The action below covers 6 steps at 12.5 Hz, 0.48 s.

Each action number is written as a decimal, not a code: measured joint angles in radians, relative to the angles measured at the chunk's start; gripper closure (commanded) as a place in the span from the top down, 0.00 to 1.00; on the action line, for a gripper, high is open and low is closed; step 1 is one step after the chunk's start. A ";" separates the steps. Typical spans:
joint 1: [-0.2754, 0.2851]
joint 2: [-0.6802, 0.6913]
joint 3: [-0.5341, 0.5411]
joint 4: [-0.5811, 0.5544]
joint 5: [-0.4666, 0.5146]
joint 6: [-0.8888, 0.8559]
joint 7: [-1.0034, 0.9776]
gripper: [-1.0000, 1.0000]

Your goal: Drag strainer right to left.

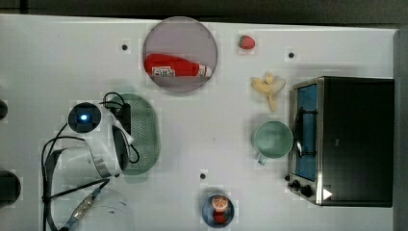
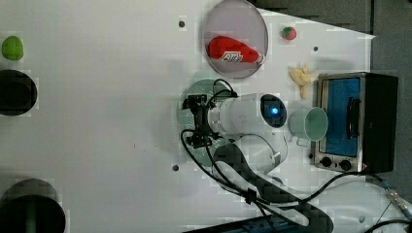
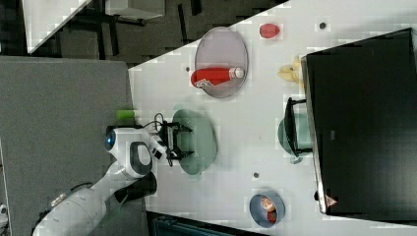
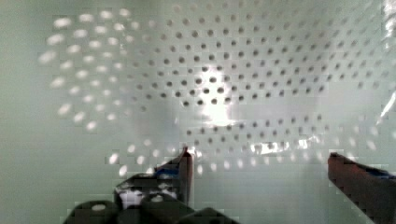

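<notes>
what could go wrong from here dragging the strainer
1. The open gripper hangs over the strainer's holed bottom with nothing between its fingers; closing here would likely grab air, so the drag may stall.
2. Pushing from inside the thin wall could tip the strainer rather than slide it.
3. In the top view the plate holding the ketchup bottle lies close beyond one end of the strainer; a crooked drag could bump it.
</notes>
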 measured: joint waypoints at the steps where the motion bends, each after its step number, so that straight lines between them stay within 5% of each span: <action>1: 0.002 0.005 0.000 0.016 0.015 0.006 0.001 1.00; 6: 0.057 0.050 0.016 0.101 0.026 0.010 0.106 1.00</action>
